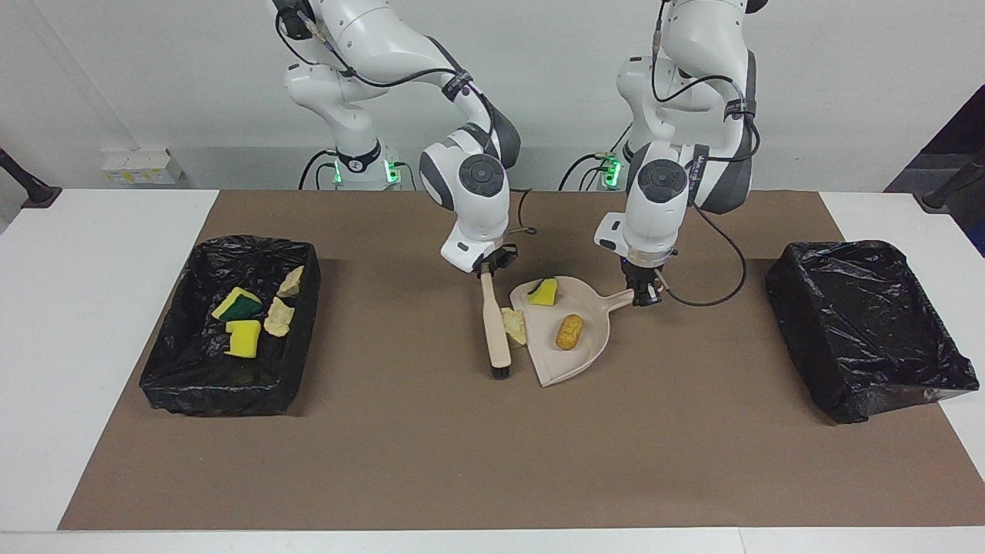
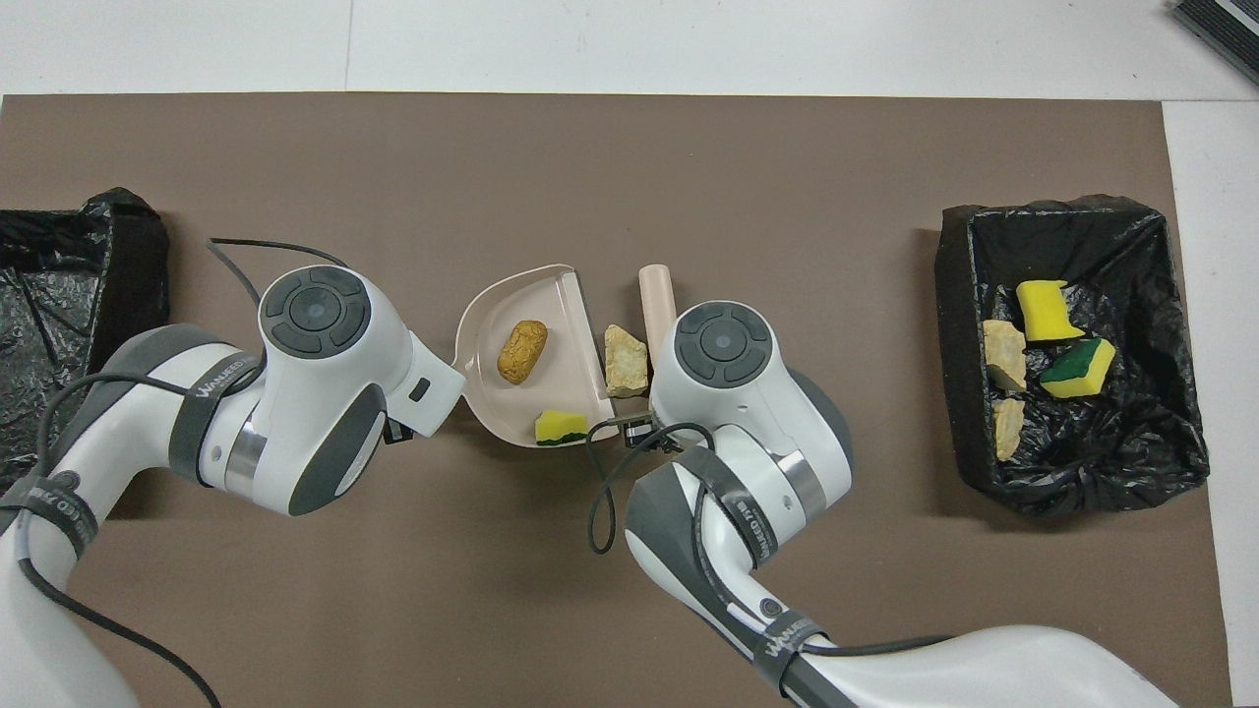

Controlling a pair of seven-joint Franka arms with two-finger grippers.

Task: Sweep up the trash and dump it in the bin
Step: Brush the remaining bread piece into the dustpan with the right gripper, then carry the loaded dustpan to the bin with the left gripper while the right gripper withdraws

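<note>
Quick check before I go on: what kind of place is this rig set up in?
Most likely a robotics lab, not a home: a white table with a brown mat, two arms bolted at its edge against a bare white wall, and staged props such as bag-lined bins and sponge trash.

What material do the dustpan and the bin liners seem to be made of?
The dustpan looks like smooth beige molded plastic: one rigid, even-coloured piece with a slight sheen. Both bins are lined with thin black plastic film, shown by glossy wrinkles.
</note>
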